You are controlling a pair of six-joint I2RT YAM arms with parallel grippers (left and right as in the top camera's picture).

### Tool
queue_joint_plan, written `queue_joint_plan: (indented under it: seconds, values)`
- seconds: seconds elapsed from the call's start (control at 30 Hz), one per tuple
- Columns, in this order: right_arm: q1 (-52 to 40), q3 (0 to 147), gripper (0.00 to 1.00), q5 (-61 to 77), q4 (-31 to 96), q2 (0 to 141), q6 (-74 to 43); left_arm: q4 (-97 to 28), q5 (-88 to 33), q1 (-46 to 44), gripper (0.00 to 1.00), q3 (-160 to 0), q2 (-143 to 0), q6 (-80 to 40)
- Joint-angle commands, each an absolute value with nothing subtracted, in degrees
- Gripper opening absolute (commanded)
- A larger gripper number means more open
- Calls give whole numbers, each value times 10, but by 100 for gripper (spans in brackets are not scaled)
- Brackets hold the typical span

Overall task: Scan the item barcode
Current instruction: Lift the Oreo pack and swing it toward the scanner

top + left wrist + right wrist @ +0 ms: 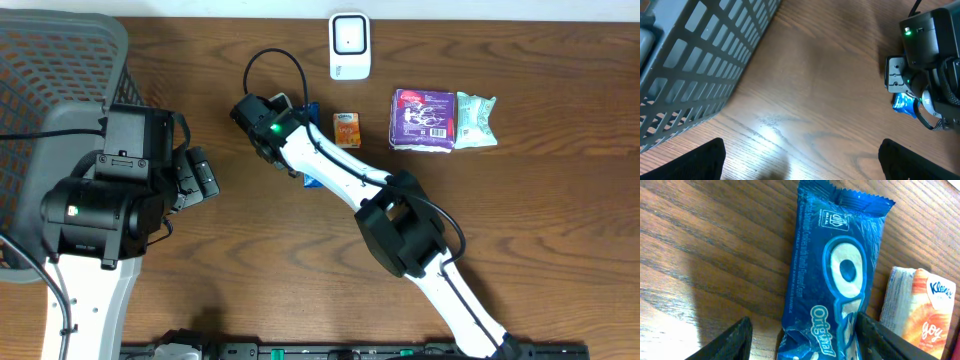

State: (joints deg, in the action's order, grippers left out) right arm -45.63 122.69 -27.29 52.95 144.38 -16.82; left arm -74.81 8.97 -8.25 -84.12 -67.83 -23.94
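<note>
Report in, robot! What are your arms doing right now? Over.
Left jaws open, above bare table by basket. Right jaws open, straddling blue pack. Tissue pack beside it, nothing on top. Over.

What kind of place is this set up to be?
Probably a mock shop checkout: a white barcode scanner, a blue cookie pack and a grey basket on a wooden table.

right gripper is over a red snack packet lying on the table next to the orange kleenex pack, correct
Not quite: the snack packet is blue, not red. The right wrist view shows it lying on the table under the right gripper, next to the orange Kleenex pack.
</note>
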Motion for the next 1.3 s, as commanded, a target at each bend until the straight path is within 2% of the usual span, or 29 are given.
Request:
queue_joint_plan:
  seconds: [0.0,0.1,0.23,0.3,0.37,0.43,0.57,0.8,0.9,1.03,1.17,1.27]
  values:
    - [-453,1187,60,-262,525,1448,-160,-750,96,-79,98,-846,-682,-236]
    - [-449,1167,55,-249,519,1448,-160,-750,96,-79,98,-846,-682,-236]
    - [-442,1135,54,-235,510,1448,-160,-750,96,-79,98,-846,-682,-236]
    - [-438,1123,50,-219,510,1448,-160,-750,96,-79,98,-846,-682,-236]
    - [-434,1120,38,-197,514,1448,-160,-750,96,-79,98,-846,-682,-236]
    - [-429,1120,30,-178,518,1448,-160,-750,96,-79,98,-846,-682,-236]
    - [-423,1128,1,-139,528,1448,-160,-750,96,-79,98,-846,-682,-236]
    - [-411,1260,1,22,598,1447,-163,-750,96,-79,98,-846,-682,-236]
    - [-382,1319,1,204,599,1447,-165,-750,96,-79,98,-846,-682,-236]
    - [-342,1318,1,422,556,1448,-199,-750,96,-79,98,-846,-682,-236]
    - [-324,1285,1,575,491,1454,-247,-750,96,-79,98,-846,-682,-236]
    - [-325,1233,1,590,430,1455,-331,-750,96,-79,98,-846,-682,-236]
